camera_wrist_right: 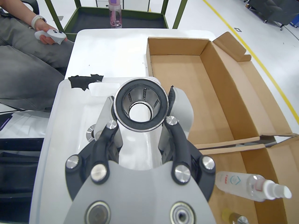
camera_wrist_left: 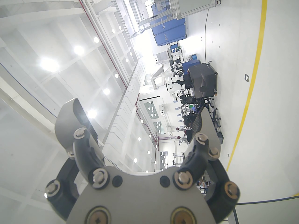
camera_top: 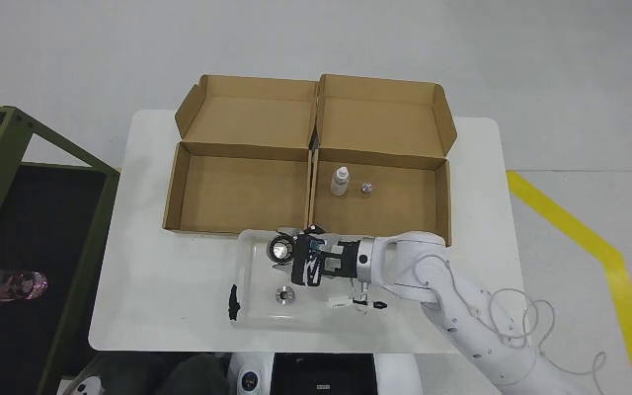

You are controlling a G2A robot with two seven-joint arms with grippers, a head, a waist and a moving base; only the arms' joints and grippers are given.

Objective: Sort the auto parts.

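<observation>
My right gripper (camera_wrist_right: 141, 110) is shut on a metal cylindrical bearing with a black rim (camera_wrist_right: 141, 104), held well above the white tray (camera_wrist_right: 70, 108). From above, the bearing (camera_top: 281, 250) hangs over the tray's far left part, with the gripper (camera_top: 296, 257) to the right of it. A small round metal part (camera_top: 286, 293) lies on the tray floor nearby, and shows beside the fingers as the metal part (camera_wrist_right: 90, 133). My left gripper (camera_wrist_left: 140, 117) is open, holds nothing and points out across the hall, tilted slightly up.
Two open cardboard boxes stand behind the tray. The left box (camera_top: 237, 193) holds nothing. The right box (camera_top: 405, 197) holds a spray bottle (camera_top: 340, 181) and a small metal part (camera_top: 364, 188). Black tape (camera_top: 233, 301) sticks to the tray's left rim. A green cart (camera_top: 39, 197) stands left of the table.
</observation>
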